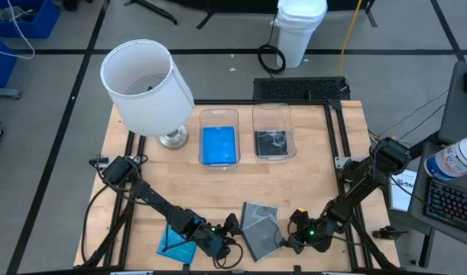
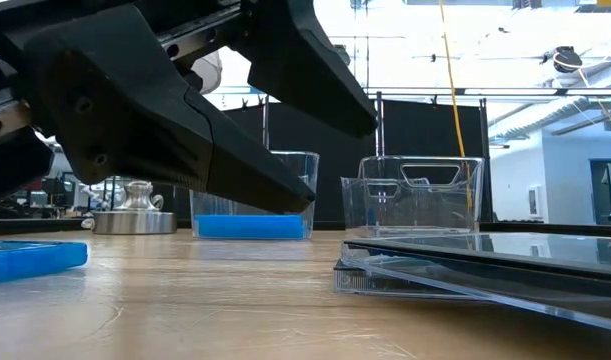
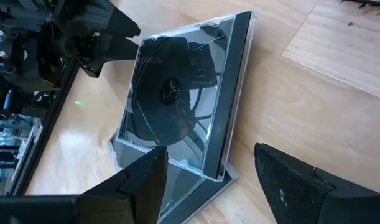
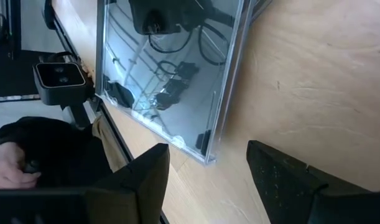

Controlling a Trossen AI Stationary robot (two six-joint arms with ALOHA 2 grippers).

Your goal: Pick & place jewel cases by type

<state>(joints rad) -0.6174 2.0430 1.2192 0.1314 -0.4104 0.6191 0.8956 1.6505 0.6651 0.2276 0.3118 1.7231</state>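
Both grippers flank the grey jewel cases, two stacked well in front of the right bin. Left gripper and right gripper gape empty. Closing could lift both cases, or skid the top one. The high and left wrist views show the second case, apparently offset beneath.

The counter is pale, smooth wood with visible grain. The grey cases are glossy clear plastic, mirror-like; the blue case is shiny plastic. The lamp base is polished metal.
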